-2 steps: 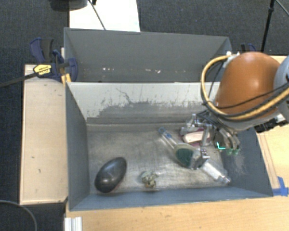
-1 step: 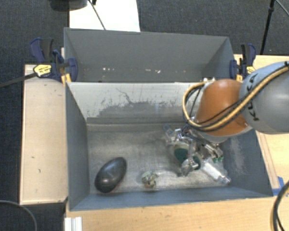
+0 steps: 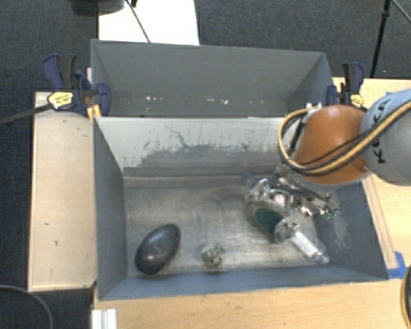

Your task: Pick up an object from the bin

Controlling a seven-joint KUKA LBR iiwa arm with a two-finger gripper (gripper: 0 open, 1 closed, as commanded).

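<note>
My gripper (image 3: 281, 201) is low in the right part of the bin, under the orange wrist cover. A dark green rounded thing (image 3: 265, 218) lies right against its metal parts, partly hidden by them. Just to the lower right, a whitish clear tube-like thing (image 3: 309, 245) lies slanted on the bin floor, touching or nearly touching the gripper.
A dark grey oval stone (image 3: 157, 249) lies near the bin's front left corner. A small crumpled grey-brown thing (image 3: 212, 254) sits by the front wall near the middle. The arm reaches in over the right rim.
</note>
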